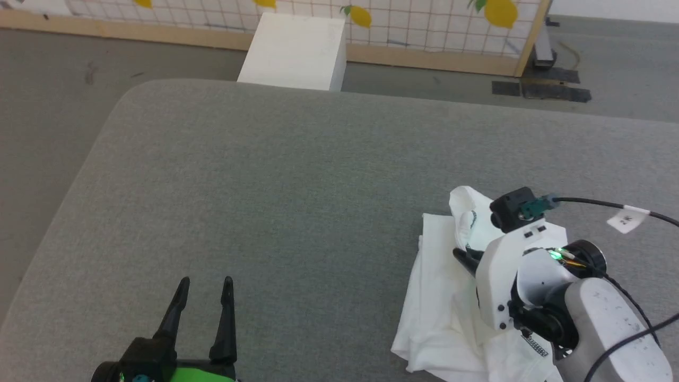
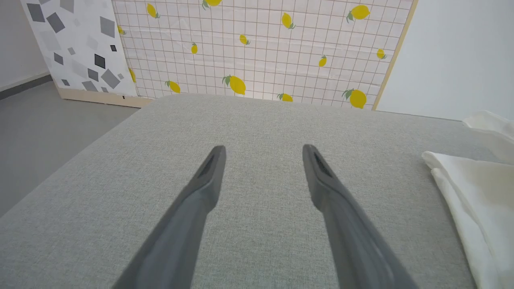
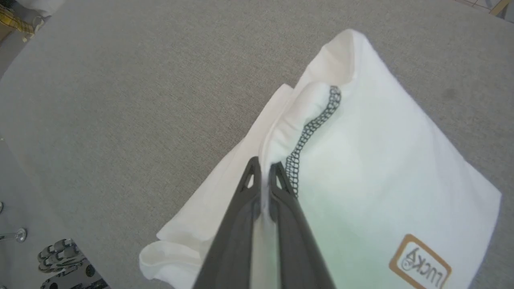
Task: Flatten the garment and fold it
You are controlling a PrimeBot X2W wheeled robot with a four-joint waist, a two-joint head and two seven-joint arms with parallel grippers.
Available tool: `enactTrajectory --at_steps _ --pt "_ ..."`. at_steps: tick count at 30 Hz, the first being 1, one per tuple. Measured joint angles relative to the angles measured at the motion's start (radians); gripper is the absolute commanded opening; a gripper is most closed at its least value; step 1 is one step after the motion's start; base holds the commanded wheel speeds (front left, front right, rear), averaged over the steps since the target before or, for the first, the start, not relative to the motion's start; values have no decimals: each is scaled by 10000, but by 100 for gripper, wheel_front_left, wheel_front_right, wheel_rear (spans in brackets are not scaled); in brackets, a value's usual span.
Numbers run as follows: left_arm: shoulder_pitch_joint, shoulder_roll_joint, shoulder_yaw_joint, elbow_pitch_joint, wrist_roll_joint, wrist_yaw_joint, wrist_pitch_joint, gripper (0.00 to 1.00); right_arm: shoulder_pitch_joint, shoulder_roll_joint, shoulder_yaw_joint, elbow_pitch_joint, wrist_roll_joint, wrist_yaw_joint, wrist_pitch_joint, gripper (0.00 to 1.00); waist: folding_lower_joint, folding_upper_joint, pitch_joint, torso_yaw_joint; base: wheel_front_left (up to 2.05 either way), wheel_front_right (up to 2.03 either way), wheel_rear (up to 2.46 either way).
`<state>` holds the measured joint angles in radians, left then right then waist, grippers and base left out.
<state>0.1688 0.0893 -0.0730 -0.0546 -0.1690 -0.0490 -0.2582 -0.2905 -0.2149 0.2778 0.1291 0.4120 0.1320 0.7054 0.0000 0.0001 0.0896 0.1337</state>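
My right gripper (image 3: 265, 170) is pinched on a fold of the garment (image 3: 381, 168), which lies bunched at the near right of the grey table (image 1: 297, 175). My left gripper (image 1: 205, 286) is spread and holds nothing, near left, well apart from the cloth.

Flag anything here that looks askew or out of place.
The garment lies crumpled in layered folds at the near right of the grey surface, not spread flat. The right pincer is shut on a raised ridge of cloth beside the zigzag seam. The left pincer is open, apart from it. Nothing looks damaged.
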Motion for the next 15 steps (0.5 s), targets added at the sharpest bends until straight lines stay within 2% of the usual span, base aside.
enactTrajectory --at_steps 15 --pt "-539 -240 -368 328 -86 -27 0 100 -626 368 571 2174 -594 0 349 0 0 0 512 800 0 0 0"
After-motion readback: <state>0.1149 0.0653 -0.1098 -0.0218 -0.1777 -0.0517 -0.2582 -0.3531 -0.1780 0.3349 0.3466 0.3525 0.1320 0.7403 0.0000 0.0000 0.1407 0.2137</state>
